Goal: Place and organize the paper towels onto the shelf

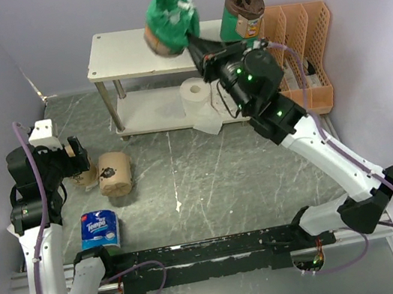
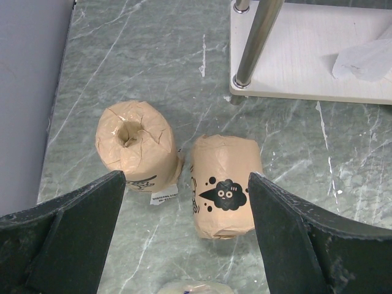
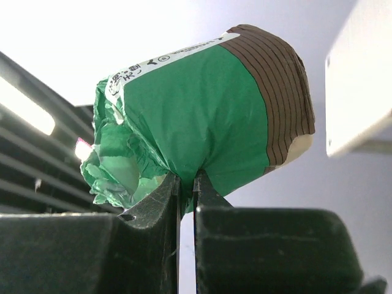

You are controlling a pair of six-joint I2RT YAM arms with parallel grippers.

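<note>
Pinching: right gripper [image 3: 187, 177] clenched on crinkled wrap of the green roll [image 3: 202, 116]; brown-banded cylinder tilted above the smooth off-white top board of the shelf [image 1: 118, 50].
Left gripper [image 2: 185, 184]: spread wide, empty, over 2 tan paper-wrapped rolls [image 2: 223, 193] near the shelf's shiny front-left metal leg [image 2: 254, 43].

You saw the worktop [image 1: 225, 180] evenly lit; overhead glare washed out the right wrist view behind the green-wrapped roll [image 3: 202, 110].

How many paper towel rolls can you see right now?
6. Green roll pinched by the right gripper above the shelf; second green roll on its top board; white roll on the lower board; two tan rolls and the blue Tempo roll on the table. Others may be hidden.
</note>
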